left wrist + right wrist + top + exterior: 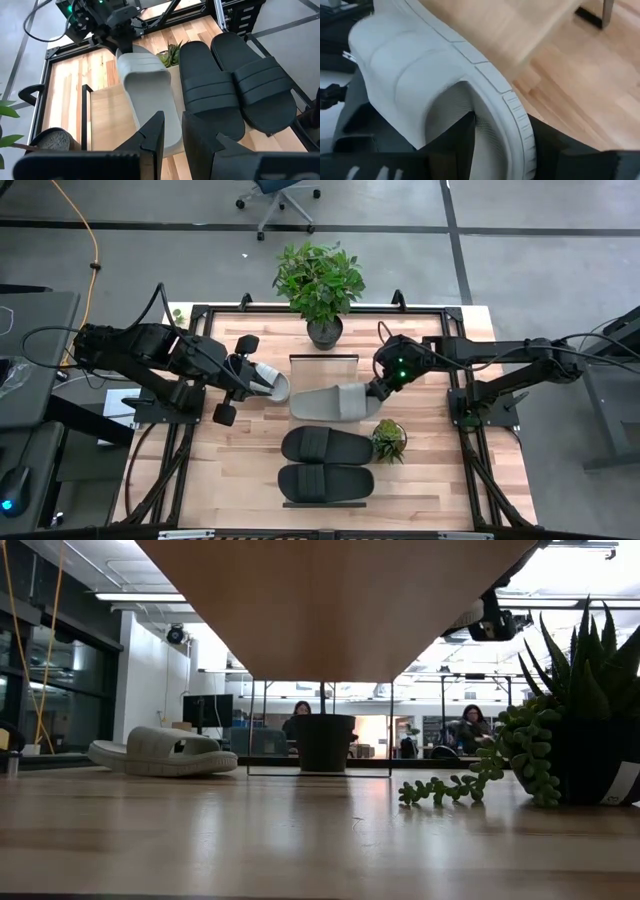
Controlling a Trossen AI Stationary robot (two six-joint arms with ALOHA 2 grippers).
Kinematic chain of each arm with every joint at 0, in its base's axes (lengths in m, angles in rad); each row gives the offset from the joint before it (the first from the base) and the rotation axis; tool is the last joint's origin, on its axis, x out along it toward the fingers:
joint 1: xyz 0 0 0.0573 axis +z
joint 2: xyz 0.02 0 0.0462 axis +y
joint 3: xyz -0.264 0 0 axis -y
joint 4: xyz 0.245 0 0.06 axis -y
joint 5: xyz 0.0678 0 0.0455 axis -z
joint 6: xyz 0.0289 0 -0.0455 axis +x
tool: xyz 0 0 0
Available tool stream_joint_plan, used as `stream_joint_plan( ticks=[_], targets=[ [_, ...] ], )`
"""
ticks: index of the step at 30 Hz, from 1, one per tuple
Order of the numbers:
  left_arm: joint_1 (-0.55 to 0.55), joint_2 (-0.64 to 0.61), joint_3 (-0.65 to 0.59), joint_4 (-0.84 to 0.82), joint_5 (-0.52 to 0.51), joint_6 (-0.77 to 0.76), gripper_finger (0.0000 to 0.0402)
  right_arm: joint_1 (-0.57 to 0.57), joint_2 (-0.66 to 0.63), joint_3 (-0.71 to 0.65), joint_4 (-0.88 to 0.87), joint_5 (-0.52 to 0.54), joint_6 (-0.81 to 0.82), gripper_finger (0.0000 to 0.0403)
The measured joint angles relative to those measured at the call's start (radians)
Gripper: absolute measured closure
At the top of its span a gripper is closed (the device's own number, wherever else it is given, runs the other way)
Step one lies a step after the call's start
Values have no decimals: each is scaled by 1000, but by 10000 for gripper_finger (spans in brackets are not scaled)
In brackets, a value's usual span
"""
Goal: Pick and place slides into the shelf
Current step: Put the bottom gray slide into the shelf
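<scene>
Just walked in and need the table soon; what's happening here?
Slides are being put on the shelf. Two black slides already lie on it. The right gripper has its jaws around the edge of a grey slide over the shelf. The other grey slide lies on the table beside it.

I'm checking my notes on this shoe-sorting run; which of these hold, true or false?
1. Two black slides lie side by side on the shelf. True.
2. The right gripper grips a grey slide. True.
3. The small succulent stands on the left arm's side of the shelf. False: it stands on the right arm's side.
4. All four slides are at the shelf. False: the other grey slide lies on the table by the left gripper.
</scene>
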State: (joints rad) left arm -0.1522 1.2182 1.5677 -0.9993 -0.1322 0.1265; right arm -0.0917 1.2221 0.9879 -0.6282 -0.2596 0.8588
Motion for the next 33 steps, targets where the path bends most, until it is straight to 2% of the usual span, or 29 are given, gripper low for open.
stream_joint_plan(
  ticks=[6,13,16,20,26,33],
  targets=[
    [0,0,0,0,0,0,346,9,3,-7,7,-28,8,262],
    [2,25,0,19,-14,1,346,9,3,-8,75,-10,23,205],
    [2,67,0,67,-16,51,346,9,3,-8,77,-5,23,192],
    [2,150,1,128,32,106,346,9,3,-8,82,-5,22,190],
    [13,264,0,43,1,112,346,9,3,-8,87,-5,16,190],
    [84,356,0,27,68,104,346,9,4,-9,93,-10,8,190]
  ],
)
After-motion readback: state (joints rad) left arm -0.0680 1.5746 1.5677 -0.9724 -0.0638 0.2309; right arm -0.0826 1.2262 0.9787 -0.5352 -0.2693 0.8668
